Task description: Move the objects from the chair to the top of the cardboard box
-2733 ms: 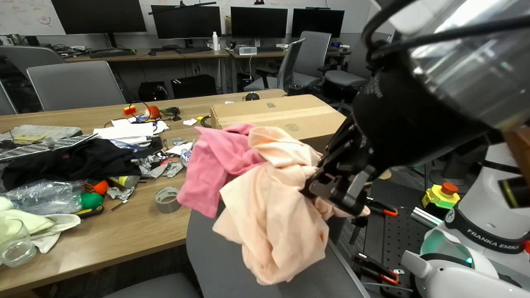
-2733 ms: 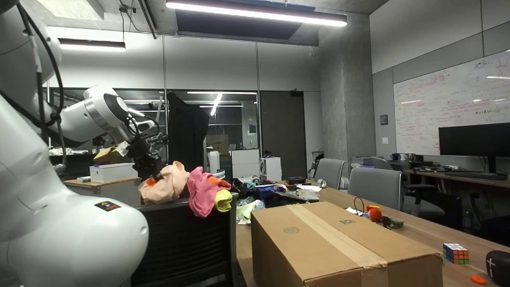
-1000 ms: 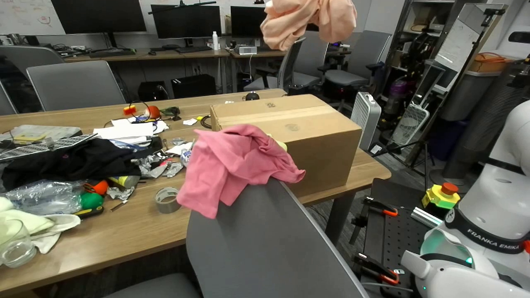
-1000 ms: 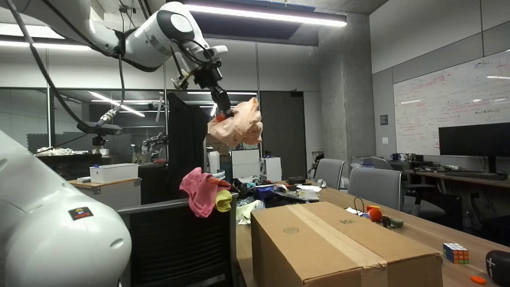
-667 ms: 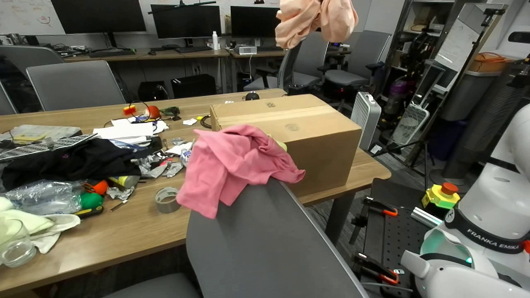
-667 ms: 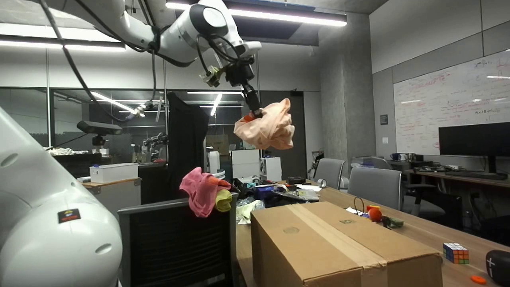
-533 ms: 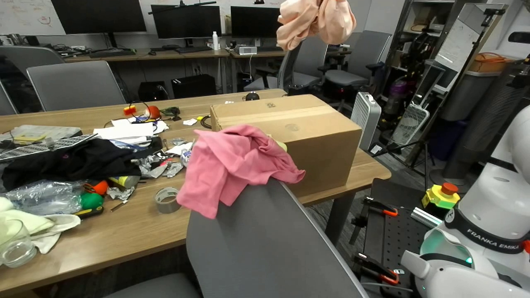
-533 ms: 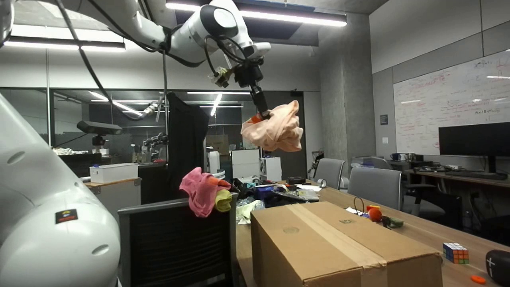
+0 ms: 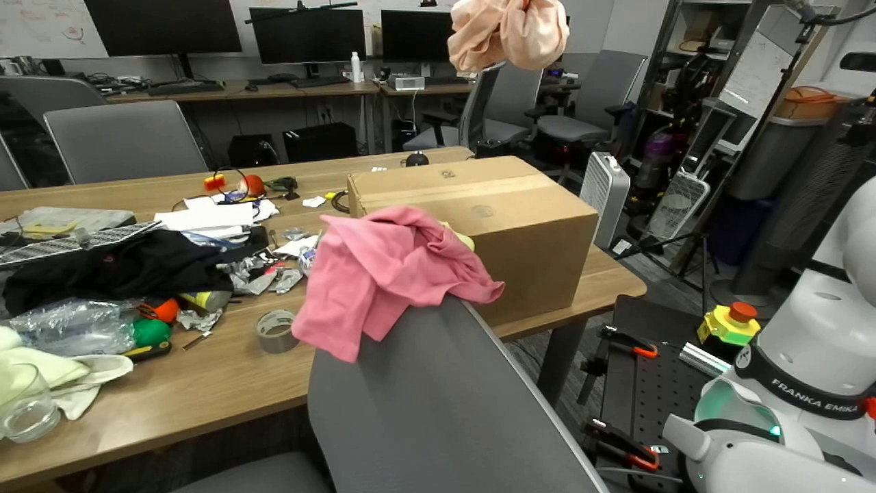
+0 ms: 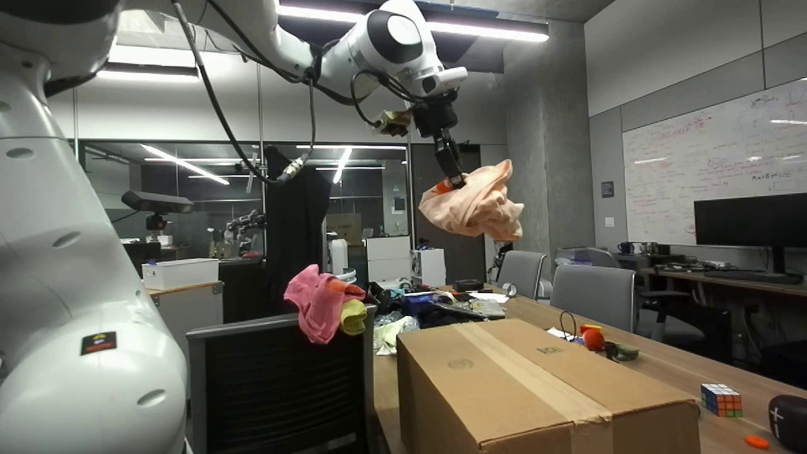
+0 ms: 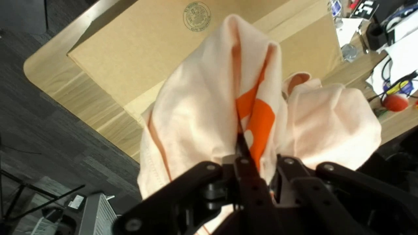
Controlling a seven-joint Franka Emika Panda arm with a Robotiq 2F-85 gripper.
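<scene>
Peach cloth (image 10: 473, 208) has risen off the chair (image 9: 445, 404) to right of centre in an exterior view, clamped in the tool (image 10: 457, 181), open air between it and the cardboard box (image 10: 504, 391). Pink cloth (image 9: 390, 267) and yellow-green cloth (image 10: 354, 317) drape the chair's back near the box. Black cloth (image 9: 123, 267) and a tape roll (image 9: 277, 341) lie on the counter (image 9: 226, 373), left in an exterior view. At left in the wrist view, a counter strip separates box and edge.

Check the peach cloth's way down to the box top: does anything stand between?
Nothing visible does: in an exterior view the pincer holds the peach cloth higher than the cardboard box, open air between. The pink cloth drapes over the chair, off to one side.
</scene>
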